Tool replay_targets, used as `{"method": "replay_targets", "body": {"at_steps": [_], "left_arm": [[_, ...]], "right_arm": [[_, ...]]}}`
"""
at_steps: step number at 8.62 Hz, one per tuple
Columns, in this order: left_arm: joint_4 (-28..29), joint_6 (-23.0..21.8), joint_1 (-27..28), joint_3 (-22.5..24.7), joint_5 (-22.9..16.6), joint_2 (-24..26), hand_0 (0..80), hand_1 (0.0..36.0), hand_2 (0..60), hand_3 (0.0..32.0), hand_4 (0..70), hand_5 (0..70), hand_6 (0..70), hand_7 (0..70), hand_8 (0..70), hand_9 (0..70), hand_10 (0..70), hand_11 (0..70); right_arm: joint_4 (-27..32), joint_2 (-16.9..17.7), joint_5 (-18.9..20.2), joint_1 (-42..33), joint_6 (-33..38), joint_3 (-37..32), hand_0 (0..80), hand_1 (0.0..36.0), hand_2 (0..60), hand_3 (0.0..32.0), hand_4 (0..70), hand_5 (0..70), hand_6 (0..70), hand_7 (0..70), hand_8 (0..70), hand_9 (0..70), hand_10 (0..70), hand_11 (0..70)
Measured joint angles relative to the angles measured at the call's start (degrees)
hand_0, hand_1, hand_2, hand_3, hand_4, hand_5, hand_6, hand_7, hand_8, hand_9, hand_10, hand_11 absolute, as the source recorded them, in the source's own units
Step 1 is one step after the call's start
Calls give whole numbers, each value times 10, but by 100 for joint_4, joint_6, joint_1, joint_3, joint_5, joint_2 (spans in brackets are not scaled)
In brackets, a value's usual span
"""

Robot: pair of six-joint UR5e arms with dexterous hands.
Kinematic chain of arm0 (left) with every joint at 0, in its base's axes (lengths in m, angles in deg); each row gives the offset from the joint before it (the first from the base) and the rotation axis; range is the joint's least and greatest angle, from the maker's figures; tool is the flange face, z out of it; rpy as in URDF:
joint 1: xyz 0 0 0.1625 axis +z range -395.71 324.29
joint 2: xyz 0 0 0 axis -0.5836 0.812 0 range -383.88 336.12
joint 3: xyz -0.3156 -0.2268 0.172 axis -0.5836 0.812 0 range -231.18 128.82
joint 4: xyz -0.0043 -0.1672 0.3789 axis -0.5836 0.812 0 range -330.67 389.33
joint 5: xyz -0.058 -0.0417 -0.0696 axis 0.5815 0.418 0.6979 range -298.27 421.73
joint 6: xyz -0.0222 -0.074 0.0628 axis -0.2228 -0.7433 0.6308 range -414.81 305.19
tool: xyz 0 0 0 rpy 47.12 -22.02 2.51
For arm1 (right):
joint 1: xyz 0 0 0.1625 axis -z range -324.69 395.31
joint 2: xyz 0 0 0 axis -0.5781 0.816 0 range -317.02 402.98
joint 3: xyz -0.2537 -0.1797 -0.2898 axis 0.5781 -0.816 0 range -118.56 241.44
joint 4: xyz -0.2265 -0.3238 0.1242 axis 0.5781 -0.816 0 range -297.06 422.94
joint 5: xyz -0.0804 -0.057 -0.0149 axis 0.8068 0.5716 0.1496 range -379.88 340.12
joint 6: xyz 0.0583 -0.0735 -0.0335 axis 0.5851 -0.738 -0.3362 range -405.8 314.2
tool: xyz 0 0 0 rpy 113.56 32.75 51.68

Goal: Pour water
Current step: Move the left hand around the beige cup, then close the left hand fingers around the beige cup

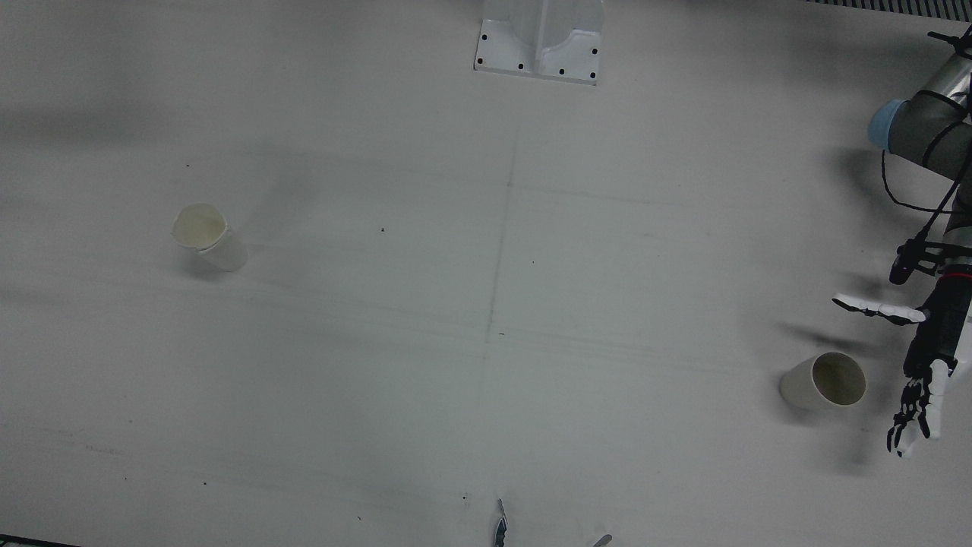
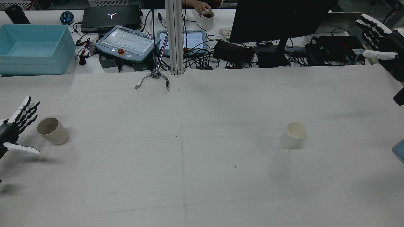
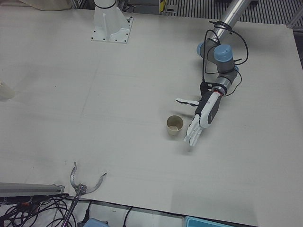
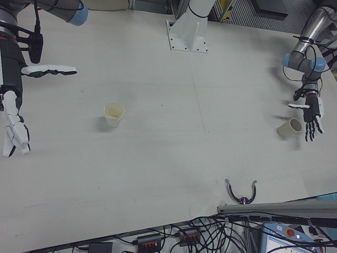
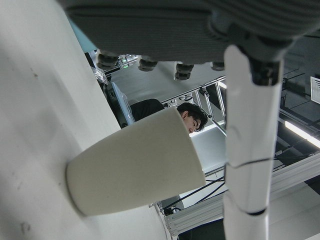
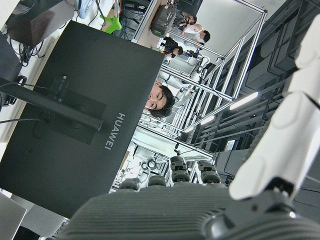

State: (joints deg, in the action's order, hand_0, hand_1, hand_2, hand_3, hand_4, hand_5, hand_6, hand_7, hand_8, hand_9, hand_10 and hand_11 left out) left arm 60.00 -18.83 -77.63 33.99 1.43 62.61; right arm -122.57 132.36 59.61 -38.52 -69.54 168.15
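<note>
A beige cup stands upright on my left side. My left hand is open right beside it, fingers spread and thumb out, not touching it. In the left hand view the beige cup fills the space in front of the palm. A white paper cup stands upright on my right half. My right hand hangs open well above the table, far from the white cup, holding nothing.
A curved metal tool lies at the far table edge by a post. An arm pedestal sits mid-table at the near edge. Beyond are a monitor, a teach pendant, a blue bin and cables.
</note>
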Motion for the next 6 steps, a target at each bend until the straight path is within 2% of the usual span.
{"method": "replay_targets", "body": {"at_steps": [2,3,4,5,6], "left_arm": [[232,62,118,-513,24,381,657,264,0,178,0,0,0,103,15,44,12,50],[272,54,138,-669,16,509,666,267,0,166,0,0,0,106,15,45,15,55],[277,26,141,-747,-2,567,668,265,0,140,0,0,0,111,16,47,17,57],[218,-79,141,-781,-15,585,677,268,0,140,0,0,0,115,14,45,21,64],[126,-212,141,-794,-21,590,793,292,0,134,7,0,0,119,16,48,29,79]], "right_arm": [[-6,-13,-5,0,7,11,449,109,106,14,0,118,47,156,0,17,0,0],[-9,-15,-8,0,12,14,448,109,107,12,0,121,48,161,0,18,0,0],[-10,-20,-10,3,10,15,447,108,107,12,0,123,49,162,0,18,0,0],[-11,-27,-11,10,2,15,447,107,106,10,0,122,50,163,0,18,0,0],[-12,-30,-15,17,-7,10,446,107,108,10,0,122,50,161,0,18,0,0]]}}
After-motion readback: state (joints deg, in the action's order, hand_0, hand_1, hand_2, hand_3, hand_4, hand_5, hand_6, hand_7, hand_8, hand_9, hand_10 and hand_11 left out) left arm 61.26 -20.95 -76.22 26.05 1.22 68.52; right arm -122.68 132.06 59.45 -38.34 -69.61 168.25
